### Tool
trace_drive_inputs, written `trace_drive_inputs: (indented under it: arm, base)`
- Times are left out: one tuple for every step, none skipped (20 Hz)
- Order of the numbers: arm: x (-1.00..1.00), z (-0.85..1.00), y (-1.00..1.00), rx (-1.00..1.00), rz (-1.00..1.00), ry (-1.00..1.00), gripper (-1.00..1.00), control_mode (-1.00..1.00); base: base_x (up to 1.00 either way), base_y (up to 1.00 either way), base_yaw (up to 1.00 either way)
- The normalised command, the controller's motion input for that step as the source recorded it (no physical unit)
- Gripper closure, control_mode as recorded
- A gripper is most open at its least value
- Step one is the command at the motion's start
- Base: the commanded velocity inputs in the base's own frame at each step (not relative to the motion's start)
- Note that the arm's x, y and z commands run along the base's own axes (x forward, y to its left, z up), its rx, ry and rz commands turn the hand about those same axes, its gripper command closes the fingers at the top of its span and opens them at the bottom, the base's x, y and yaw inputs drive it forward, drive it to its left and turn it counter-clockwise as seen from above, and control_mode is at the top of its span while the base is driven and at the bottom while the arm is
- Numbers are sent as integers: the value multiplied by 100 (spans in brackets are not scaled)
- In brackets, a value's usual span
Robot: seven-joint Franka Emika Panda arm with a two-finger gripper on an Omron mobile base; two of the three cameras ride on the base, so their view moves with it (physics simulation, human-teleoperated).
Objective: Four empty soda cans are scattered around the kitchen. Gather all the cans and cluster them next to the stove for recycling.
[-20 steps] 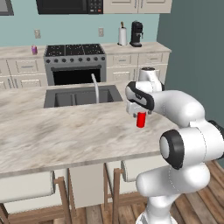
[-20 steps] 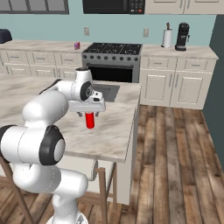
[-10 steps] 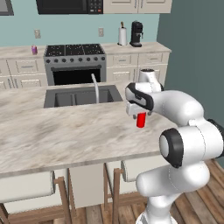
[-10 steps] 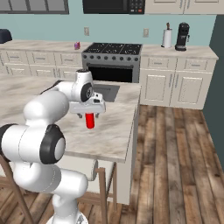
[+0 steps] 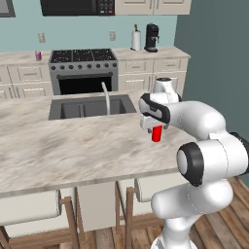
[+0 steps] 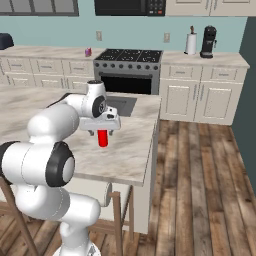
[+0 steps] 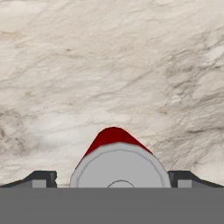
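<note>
Closest to you, the hand point(image 7: 113, 181) points straight down over a red soda can point(image 7: 117, 164), and in the hand view its two dark fingertips point(image 7: 41, 178) stand wide apart, one on each side of the can's silvery top, with marble showing in the gaps. So the hand is spread wide and not clamped on the can (whether a fingertip brushes the can's wall, you cannot tell from here). In the left base view the same red can point(image 5: 156, 133) stands upright on the marble island surface point(image 5: 68, 151), its upper part hidden under the hand point(image 5: 155, 127); the right base view shows the can point(image 6: 103, 138) just below the hand point(image 6: 102, 129), toward the island's right end.

Beyond the can, a sink basin point(image 5: 90, 107) is set into the island, with a thin curved faucet point(image 5: 105, 94) rising at its near edge.

Farther back, against the teal wall, you see the stove point(image 5: 84, 69) with its black cooktop and dark oven door. On the back surface point(image 6: 50, 51) left of the stove stands a small purple-pink soda can point(image 5: 38, 56), near the stove but not touching it; the right base view shows it too point(image 6: 88, 52). Right of the stove stand a paper-towel roll point(image 5: 136, 41) and a black coffee maker point(image 5: 152, 37), side by side. A black microwave point(image 5: 78, 7) hangs above the stove.
</note>
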Motion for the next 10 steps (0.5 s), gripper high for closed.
trace_drive_inputs:
  arm:
    - [0,0,0,0,0,1,-100,-100]
    - [0,0,0,0,0,1,-100,-100]
    - [0,0,0,0,0,3,100,-100]
    - [0,0,0,0,0,4,100,-100]
    - [0,0,0,0,0,2,100,-100]
    - [0,0,0,0,0,1,100,-100]
    - [0,0,0,0,0,0,100,-100]
    - [0,0,0,0,0,1,100,-100]
    - [0,0,0,0,0,2,100,-100]
    - [0,0,0,0,0,4,100,-100]
  base:
    - [0,0,0]
    - [0,0,0]
    - [0,0,0]
    - [0,0,0]
    - [0,0,0]
    - [0,0,0]
    - [0,0,0]
    - [0,0,0]
    - [0,0,0]
    - [0,0,0]
